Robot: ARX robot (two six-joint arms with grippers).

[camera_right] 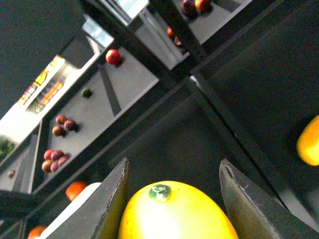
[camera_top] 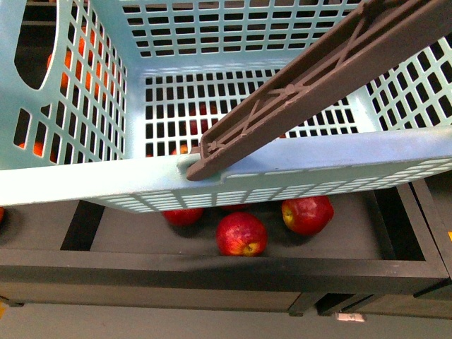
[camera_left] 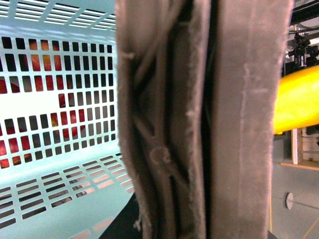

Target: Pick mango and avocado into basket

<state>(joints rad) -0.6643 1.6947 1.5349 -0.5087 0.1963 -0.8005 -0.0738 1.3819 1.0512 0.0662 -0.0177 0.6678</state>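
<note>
The turquoise slotted basket fills the front view, held up close, with its brown handle crossing it diagonally. In the left wrist view the brown handle fills the middle; my left gripper is shut on it, its fingers hidden behind it. The basket wall is beside it. My right gripper is shut on the yellow mango, its green stem end facing the camera. Part of the mango also shows in the left wrist view. The avocado is not in view.
Red apples lie in a dark shelf bin below the basket. In the right wrist view dark shelves hold a red fruit, a small green fruit, dark plums and an orange-yellow fruit.
</note>
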